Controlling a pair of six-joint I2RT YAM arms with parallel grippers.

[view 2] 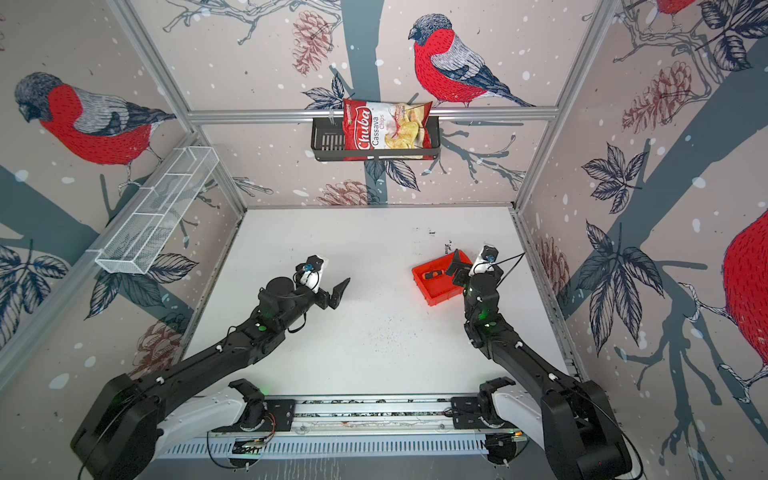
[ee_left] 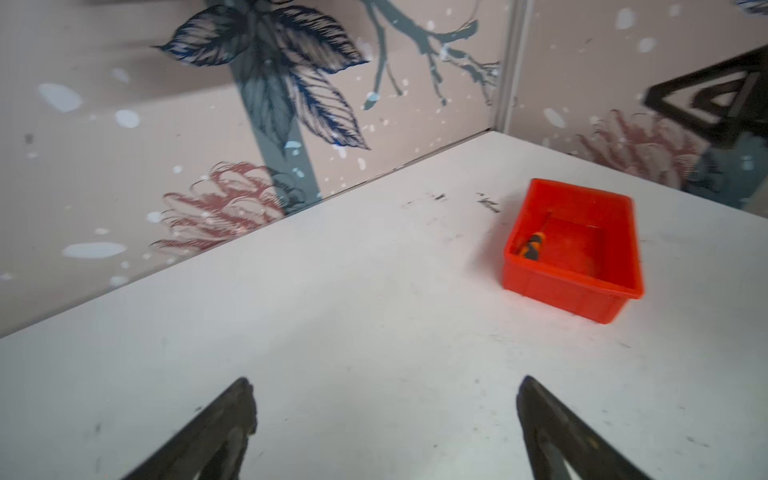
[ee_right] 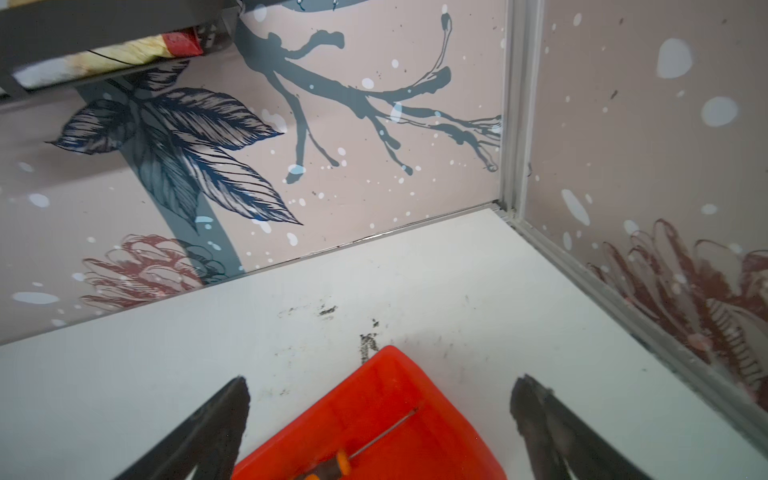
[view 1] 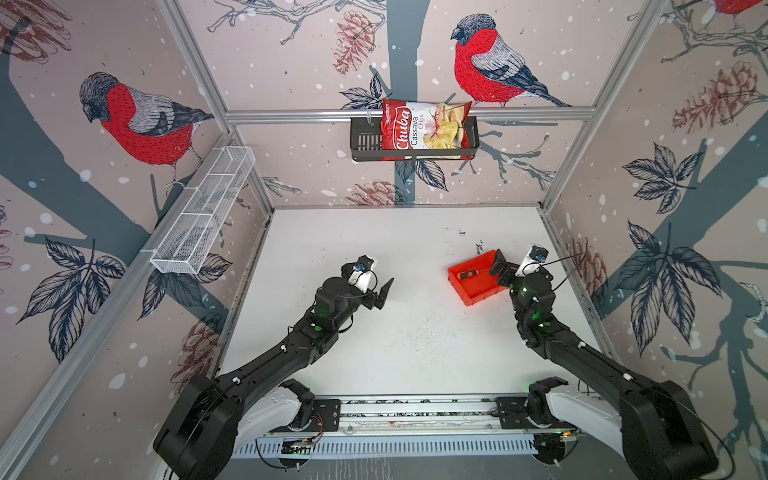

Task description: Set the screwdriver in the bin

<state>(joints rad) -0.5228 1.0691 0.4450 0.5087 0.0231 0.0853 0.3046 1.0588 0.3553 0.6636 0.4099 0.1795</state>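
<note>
The small screwdriver (view 1: 467, 274) with the stubby orange-and-black handle and thin silver shaft lies flat inside the bright red-orange rectangular plastic bin (view 1: 478, 287), close to the bin's left side, its handle toward the left corner and its shaft running off to the right. The bin sits on the white worktop (view 1: 374, 249) in the right half of the scene, turned at a slant to the worktop's edges and near the right wall. My right claw (view 1: 498, 270) hangs over the right end of the bin with its jaws spread wide and nothing between them; from its wrist camera I look down past both black fingers (ee_right: 216, 428) into the bin (ee_right: 374, 395), where the shaft and a bit of the handle (ee_right: 332, 463) show at the edge of the picture. My left claw (view 1: 384, 293) is also spread wide and holds nothing. It is above bare worktop left of the middle, well apart from the bin, and its wrist camera sees the bin (ee_left: 561, 295) across the open surface with the screwdriver (ee_left: 532, 246) resting against one inner wall. On the far wall hangs a black slotted metal basket (view 1: 365, 141) holding a red-and-white bag of cassava chips (view 1: 424, 129). A long white wire-mesh tray (view 1: 203, 212) is fixed to the left wall.
</note>
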